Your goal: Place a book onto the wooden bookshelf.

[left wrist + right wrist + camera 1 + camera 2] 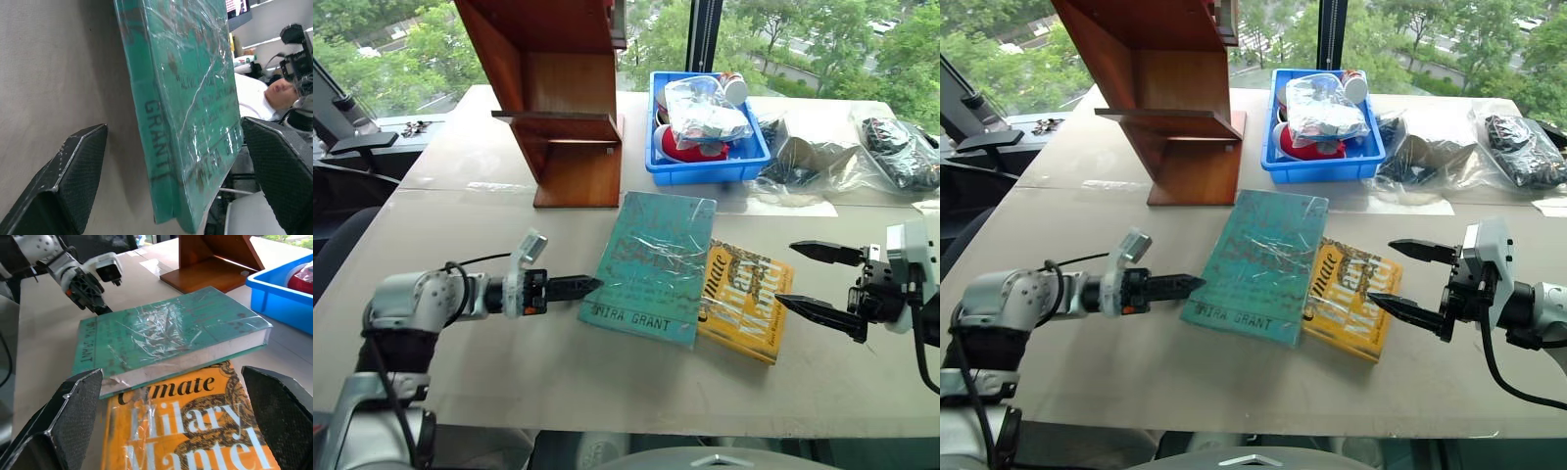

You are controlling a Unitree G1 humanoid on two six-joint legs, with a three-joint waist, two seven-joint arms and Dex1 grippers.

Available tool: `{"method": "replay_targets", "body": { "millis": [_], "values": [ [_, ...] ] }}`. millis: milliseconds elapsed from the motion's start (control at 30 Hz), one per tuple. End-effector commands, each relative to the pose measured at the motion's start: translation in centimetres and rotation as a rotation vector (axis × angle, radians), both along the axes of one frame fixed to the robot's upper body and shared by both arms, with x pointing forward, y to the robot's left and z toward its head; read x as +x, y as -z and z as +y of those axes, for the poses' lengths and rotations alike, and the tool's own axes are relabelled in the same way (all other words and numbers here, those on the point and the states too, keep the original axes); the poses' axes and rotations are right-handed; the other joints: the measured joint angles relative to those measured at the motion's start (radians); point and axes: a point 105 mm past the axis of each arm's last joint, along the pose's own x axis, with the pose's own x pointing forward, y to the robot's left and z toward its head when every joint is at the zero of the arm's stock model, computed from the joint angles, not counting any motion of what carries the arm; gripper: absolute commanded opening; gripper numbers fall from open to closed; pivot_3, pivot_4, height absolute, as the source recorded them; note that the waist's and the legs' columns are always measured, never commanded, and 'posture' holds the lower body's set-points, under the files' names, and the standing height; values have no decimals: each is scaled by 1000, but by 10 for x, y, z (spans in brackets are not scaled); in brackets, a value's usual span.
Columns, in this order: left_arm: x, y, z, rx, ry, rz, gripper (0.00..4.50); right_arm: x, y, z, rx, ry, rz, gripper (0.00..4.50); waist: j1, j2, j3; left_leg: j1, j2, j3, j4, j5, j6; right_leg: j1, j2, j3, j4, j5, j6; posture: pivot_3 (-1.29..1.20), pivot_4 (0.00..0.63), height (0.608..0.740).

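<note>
Lay flat on the table point(509, 382), the teal-green book point(651, 264), wrapped in glossy plastic, the "MIRA GRANT" edge turned toward the robot. Rested with its right side partly over the yellow book point(747, 299), which poked out from beneath on the robot's right. Sat just in front of the wooden bookshelf point(563, 98), apart from its base and not touching it.

Reached in from the left at table level, the left gripper point(576, 287), fingertips right at the book's near-left corner beside the lettered edge. Spread wide in the left wrist view, one black finger point(73, 181) on each side of the spine, the book's corner standing between them but gripped by neither. Contact at the tips could not be told.

Hovered above the table to the right of both books, the right gripper point(818, 281), pointing toward them. Stood wide apart and empty, its fingers point(68, 423), well clear of the teal cover, with the yellow book lying below the gap in the right wrist view.

Stood behind the books and to the right of the shelf, a blue bin point(705, 168) with bagged items inside.
</note>
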Motion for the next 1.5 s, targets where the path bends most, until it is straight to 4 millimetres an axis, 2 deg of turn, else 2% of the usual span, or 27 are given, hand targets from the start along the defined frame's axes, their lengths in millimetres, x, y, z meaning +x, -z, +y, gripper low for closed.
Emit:
{"method": "replay_targets", "body": {
  "millis": [33, 200, 233, 300, 333, 367, 400, 433, 467, 567, 600, 733, 800, 933, 1033, 1133, 1233, 1300, 1400, 1500],
  "values": [
    [3, -1, -18, -82, 63, 90, 4500, -11, -12, 7, 14, -31, -8, 4483, 3, 0, 0, 0, 0, 0, 0, 0, 0, 0, -1, 0, 0, 0, 0, 0, 150, 740],
    [7, 5, -30, -81, 125, 134, 4500, -12, -13, 3, 2, 6, -11, 4483, 6, -1, 0, -1, -1, 0, 0, 0, 0, 0, -2, 0, -1, 0, 0, 0, 150, 740],
    [10, 4, -30, -91, 120, 140, 4244, -13, -13, 2, 0, 12, -12, 4499, 6, -1, 0, -1, -1, 0, 0, 0, 0, 0, -2, 0, -1, 0, 0, 0, 150, 740],
    [13, 0, -29, -116, 116, 139, 3637, -14, -13, 1, 0, 21, -13, 4500, 6, -1, 1, -1, -1, 0, 0, 0, 0, 0, -1, 0, -1, 0, 0, 0, 150, 740],
    [15, -2, -27, -128, 107, 136, 3194, -14, -13, 1, 1, 27, -13, 4500, 5, -1, 1, -1, -1, 0, 0, 0, 0, 0, -1, 0, -1, 0, 0, 0, 150, 740],
    [17, -4, -25, -141, 98, 133, 2547, -15, -13, 1, 4, 33, -14, 4500, 4, -2, 1, -1, -1, -1, 0, 0, 0, 0, -1, 0, -1, 0, 0, 0, 150, 740],
    [18, -6, -24, -154, 89, 133, 2130, -15, -13, 1, 5, 37, -14, 4500, 4, -2, 1, -1, -1, -1, 0, 0, 0, 0, -1, 0, -1, 0, 0, 0, 150, 740],
    [19, -8, -23, -165, 83, 135, 1993, -15, -12, 1, 6, 39, -13, 4500, 4, -2, 1, -1, -1, -1, 0, 0, 0, 0, -1, 0, -1, 0, 0, 0, 150, 740],
    [19, -8, -22, -169, 84, 135, 1360, -15, -12, 1, 6, 40, -13, 4500, 4, -2, 1, -1, -1, -1, 0, 0, 0, 0, -1, 0, -1, 0, 0, 0, 150, 740],
    [17, -11, -21, -190, 89, 133, 181, -15, -11, 3, 11, 38, -12, 4500, 4, -2, 1, -1, -1, -1, 0, 0, 0, 0, -1, 0, -1, 0, 0, 0, 150, 740],
    [16, -15, -19, -211, 88, 130, 64, -15, -11, 3, 12, 37, -12, 4500, 4, -2, 1, -1, -1, -1, 0, 0, 0, 0, -1, 0, -1, 0, 0, 0, 150, 740],
    [16, -27, -13, -260, 76, 100, 64, -15, -12, 2, 13, 38, -13, 4500, 3, -3, 2, -2, -1, -1, 0, 0, 0, 0, -1, 0, -1, 0, 0, 0, 150, 740],
    [19, -40, -10, -301, 60, 48, 64, -13, -14, 1, 29, 46, -18, 4500, 3, -3, 2, -2, -1, -1, 0, 0, 0, -1, -2, 0, -1, 0, 0, 0, 150, 740],
    [17, -69, -15, -283, 113, -192, 64, -6, -22, -9, 88, 95, -37, 4500, 5, -4, 3, -2, -1, -1, 0, 0, 0, -1, -2, -1, -1, 0, 0, 0, 150, 740],
    [13, -96, -33, -195, 195, -474, 64, 3, -35, -21, 141, 139, -71, 4500, 14, -4, 3, -3, -1, -1, 0, 0, 0, -1, -3, -1, -2, 0, 0, 0, 150, 740],
    [26, -127, -54, -95, 167, -814, 64, 12, -48, -32, 212, 172, -101, 4500, 24, -5, 3, -3, -1, -1, 0, 0, 0, -1, -4, -1, -3, 0, 0, 0, 150, 740],
    [50, -165, -74, 20, 38, -1116, 64, 20, -59, -42, 268, 193, -132, 4500, 33, -5, 3, -3, -2, -1, 1, 0, 0, 0, -4, -1, -2, 0, 0, 0, 150, 740],
    [58, -190, -86, 149, -6, -1356, 64, 25, -68, -48, 301, 202, -147, 4500, 32, -5, 3, -3, -2, -1, 1, 0, 0, 0, -3, -1, -2, 0, 0, 0, 150, 740],
    [63, -216, -94, 363, -28, -1631, 64, 27, -77, -49, 336, 167, -142, 4500, 24, -5, 3, -4, -2, 0, 1, 0, 0, 0, -3, -1, -3, 1, 1, 0, 150, 740],
    [64, -234, -92, 599, -17, -1890, 64, 31, -91, -47, 408, 127, -146, 4500, 15, -4, 4, -4, -2, 0, -1, 0, 0, 0, -3, 0, -3, 1, 1, 0, 150, 740]
  ]
}}
